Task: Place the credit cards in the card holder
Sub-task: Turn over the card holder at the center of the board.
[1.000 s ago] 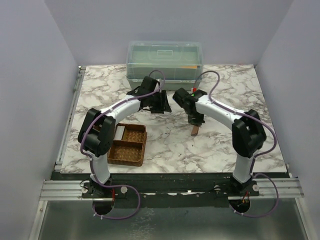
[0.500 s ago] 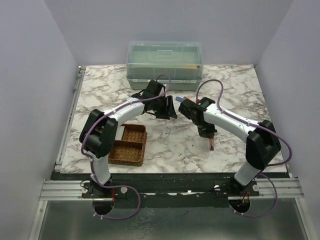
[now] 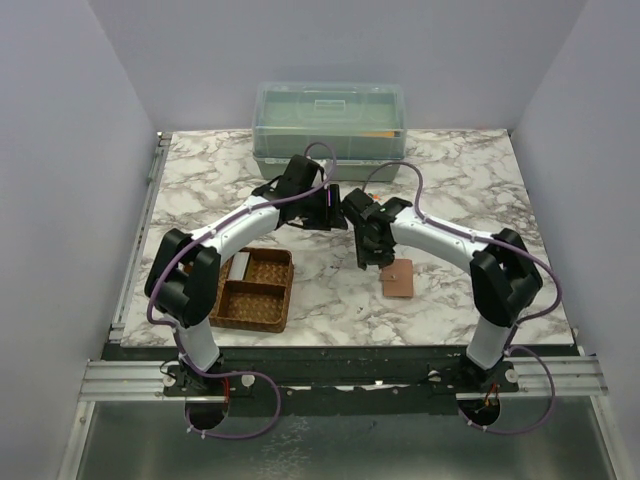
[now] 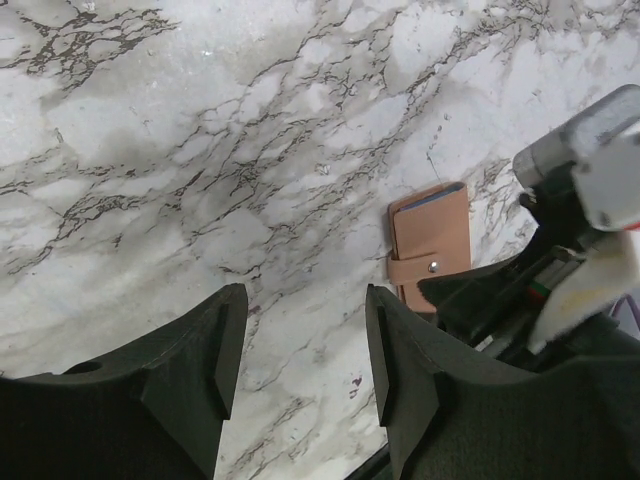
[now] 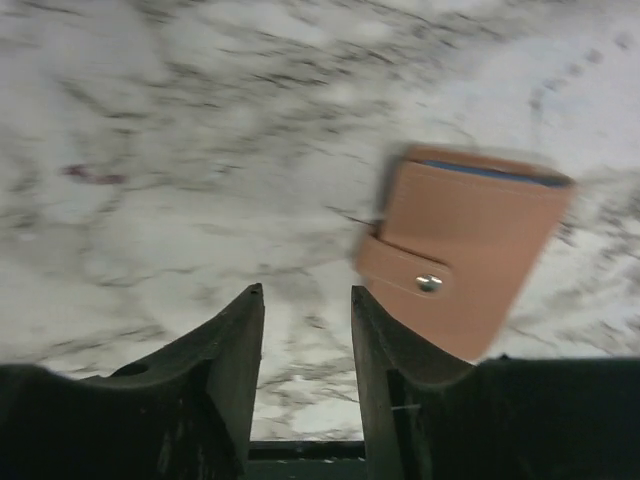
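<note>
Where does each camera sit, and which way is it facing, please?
Top external: above and behind the bases, looking down over the marble table; the left arm and right arm show whole.
Left wrist: on the left arm, looking down past the open left gripper at marble; the right arm intrudes.
Right wrist: on the right arm, looking down past the open right gripper.
All three share the card holder on the table.

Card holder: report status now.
Left gripper open, empty. Right gripper open, empty, beside the card holder. Holder flat on the table, snap shut, blue edge showing at one end. Nothing blocking it.
</note>
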